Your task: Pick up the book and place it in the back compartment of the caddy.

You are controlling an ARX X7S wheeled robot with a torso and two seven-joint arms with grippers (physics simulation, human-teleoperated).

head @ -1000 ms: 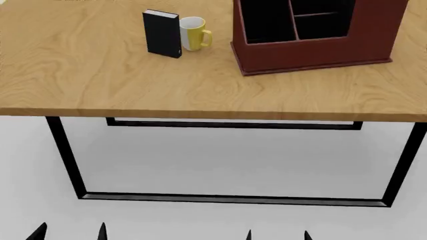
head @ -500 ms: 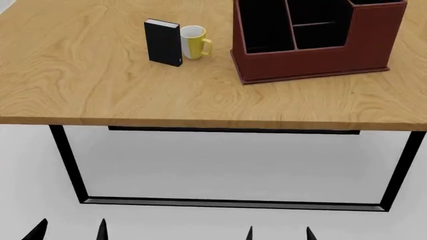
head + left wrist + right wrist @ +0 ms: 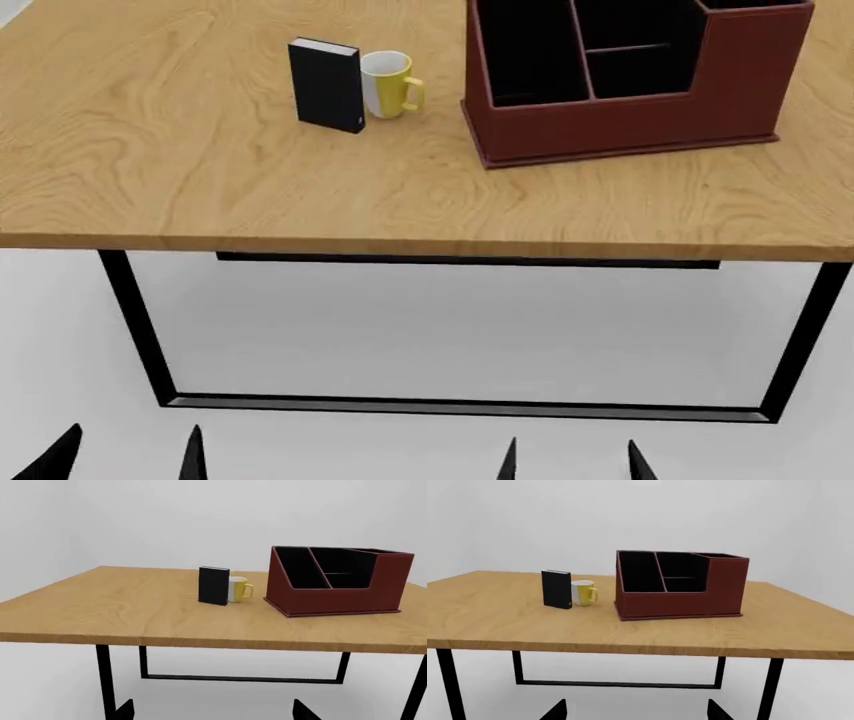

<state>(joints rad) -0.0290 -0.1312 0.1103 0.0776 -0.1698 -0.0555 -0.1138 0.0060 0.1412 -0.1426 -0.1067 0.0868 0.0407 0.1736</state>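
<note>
Clearly both sets of fingers hang spread and empty below the bench edge, the left fingers and right fingers well short of anything. The book stands upright far ahead of the left fingers, just beside a yellow mug. The caddy sits ahead of the right fingers, its back compartment empty. A careless reach could tip the book or knock the mug; a wide grasp might catch both.
</note>
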